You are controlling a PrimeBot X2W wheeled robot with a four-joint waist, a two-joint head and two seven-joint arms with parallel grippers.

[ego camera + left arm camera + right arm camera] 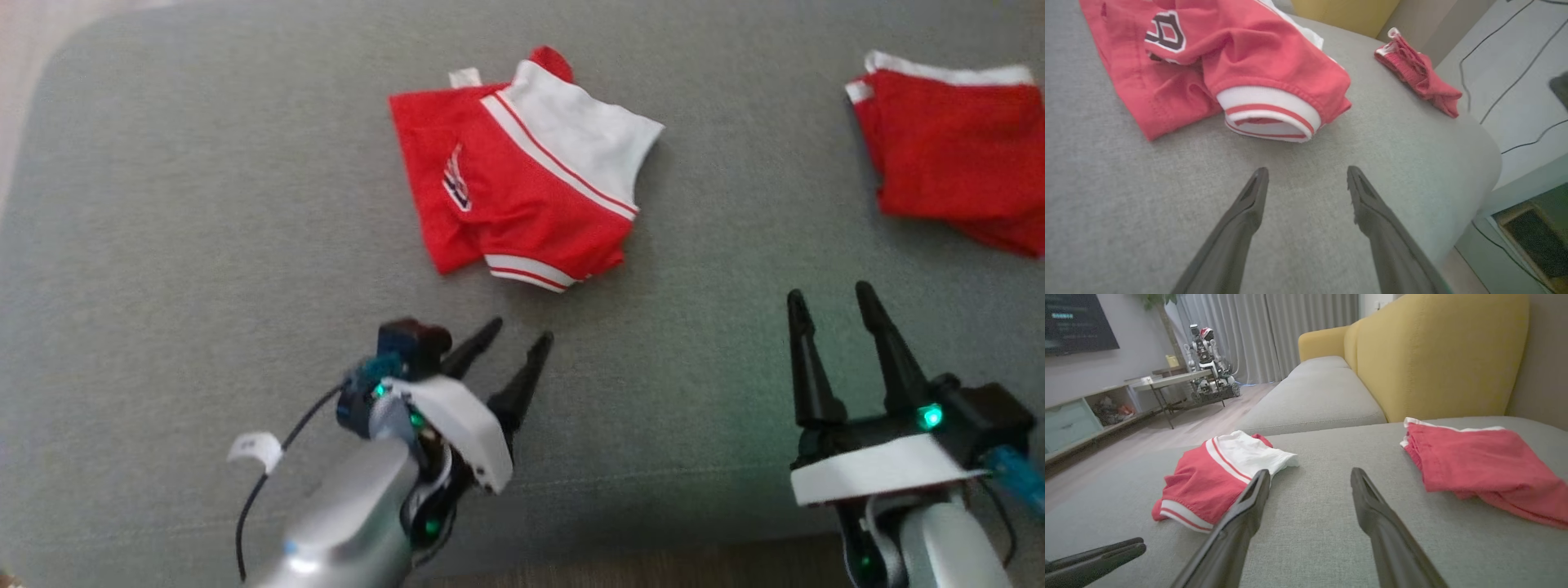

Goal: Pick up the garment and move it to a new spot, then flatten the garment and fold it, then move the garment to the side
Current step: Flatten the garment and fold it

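Grey sofa cushion [163, 245], seen from above: the left hand [521, 329] hangs at lower centre-left, fingers apart, nothing btwn them, tips aimed at the red-and-white shirt [522, 180]. The shirt lies bunched mid-cushion, just beyond those tips, not touching. Its striped cuff [531, 271] is nearest the hand, white panel toward the rt. The right hand [829, 292] sits further rt, fingers also spread & empty. At the far rt edge lies a second red cloth [955, 155], well apart from the shirt.
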